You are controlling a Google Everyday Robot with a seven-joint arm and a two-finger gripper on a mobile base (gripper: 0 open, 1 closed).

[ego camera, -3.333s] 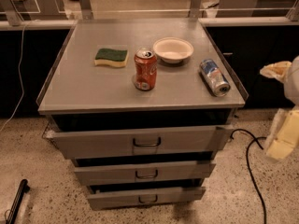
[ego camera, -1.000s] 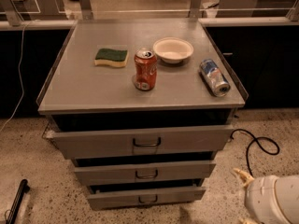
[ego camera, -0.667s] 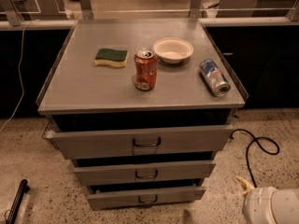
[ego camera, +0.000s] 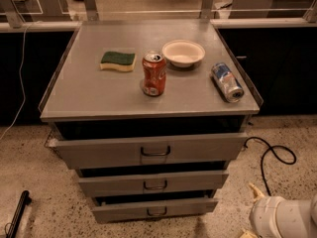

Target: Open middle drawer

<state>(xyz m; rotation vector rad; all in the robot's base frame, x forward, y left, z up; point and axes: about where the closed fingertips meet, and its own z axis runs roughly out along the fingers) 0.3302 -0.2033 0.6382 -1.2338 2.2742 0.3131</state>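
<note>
A grey metal cabinet [ego camera: 89,95] stands on a speckled floor [ego camera: 34,157], with three drawer fronts stacked below its flat top. The middle drawer [ego camera: 109,183] is the second front down, low and flat, with a small dark wire loop handle [ego camera: 155,185] at its centre. A dark gap shows above its front edge, and none of its inside can be seen. Above it is the taller, wider top drawer [ego camera: 99,151], and below it the narrowest bottom drawer [ego camera: 119,211], each with a similar loop handle. On the cabinet top a green-and-yellow sponge [ego camera: 118,61] lies to the left. A red soda can [ego camera: 154,74] stands upright near the middle, with a white bowl [ego camera: 183,52] just behind it to the right. A blue-and-silver can [ego camera: 227,82] lies on its side near the right edge. The gripper [ego camera: 257,195] is in the lower right corner, low near the floor and to the right of the bottom drawer. Only what appear to be two pale tips on the rounded white arm [ego camera: 280,217] show, and the gripper is open. It touches nothing and is well apart from the middle drawer's handle. A black cable [ego camera: 270,155] loops across the floor just above it.
</note>
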